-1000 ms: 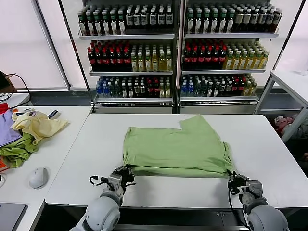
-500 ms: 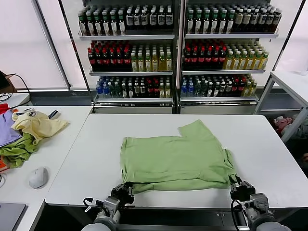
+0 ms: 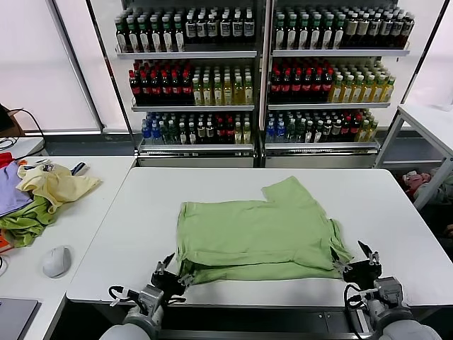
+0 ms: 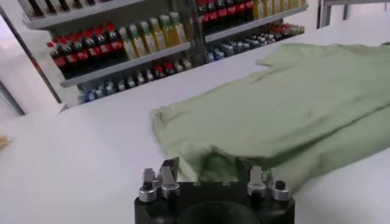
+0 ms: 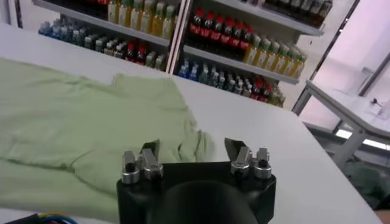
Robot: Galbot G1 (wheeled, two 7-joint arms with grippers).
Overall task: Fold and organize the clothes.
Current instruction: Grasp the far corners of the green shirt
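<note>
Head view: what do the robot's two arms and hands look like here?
Both forearms are rounded, pale grey shells. The left hand and right hand are black blocks with short dark fingers, silver bolts showing on the knuckles in the wrist views. A black cable with a white tag loops beside the left wrist; another black cable runs along the right wrist.

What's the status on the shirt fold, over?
Left gripper open, right gripper open, both off the cloth at the table's near edge. Green shirt lying folded on the white table. Nothing in the way.
</note>
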